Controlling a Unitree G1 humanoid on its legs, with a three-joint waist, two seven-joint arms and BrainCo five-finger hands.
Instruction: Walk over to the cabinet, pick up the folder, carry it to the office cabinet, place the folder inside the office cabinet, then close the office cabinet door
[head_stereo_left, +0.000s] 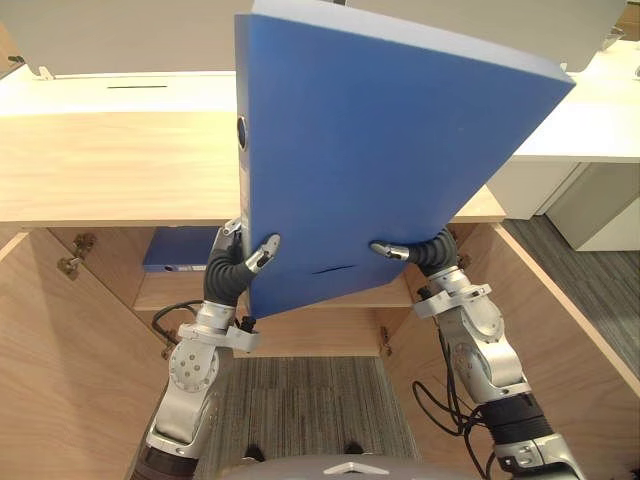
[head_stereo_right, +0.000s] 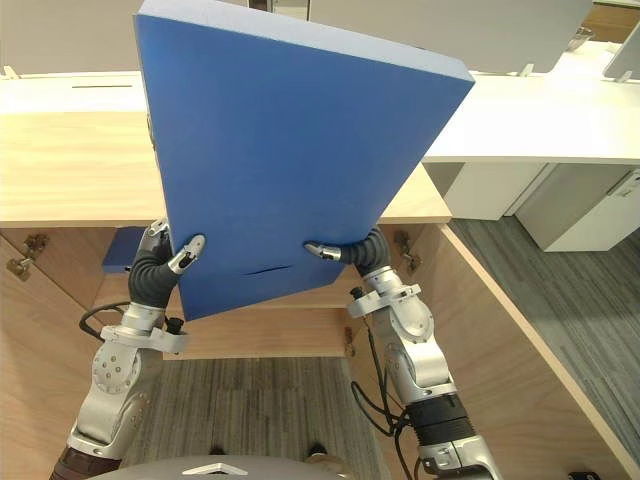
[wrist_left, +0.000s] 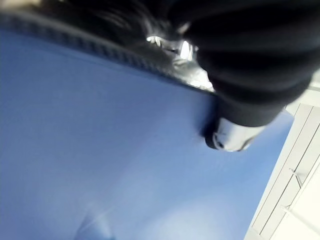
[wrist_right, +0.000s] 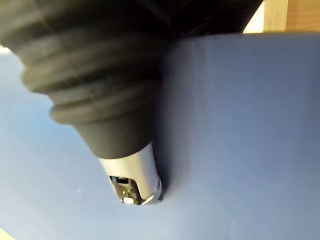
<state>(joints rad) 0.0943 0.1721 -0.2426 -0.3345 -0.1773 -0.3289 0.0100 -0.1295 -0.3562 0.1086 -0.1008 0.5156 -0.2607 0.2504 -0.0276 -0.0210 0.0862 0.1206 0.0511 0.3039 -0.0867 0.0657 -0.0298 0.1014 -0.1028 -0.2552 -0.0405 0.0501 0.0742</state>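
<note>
We pinch the big blue folder (head_stereo_left: 380, 150) with our left hand (head_stereo_left: 262, 251) and right hand (head_stereo_left: 392, 250). A second blue folder (head_stereo_left: 180, 250) lies in the open wooden cabinet (head_stereo_left: 100, 170).

The left arm (head_stereo_left: 192, 375) and right arm (head_stereo_left: 480, 350) reach up, wrists bent inward toward the folder (head_stereo_left: 380, 150). The left hand (head_stereo_left: 262, 252) pinches its lower left corner and the right hand (head_stereo_left: 392, 250) its lower right edge (both thumbs pressed on the folder's near face).
</note>
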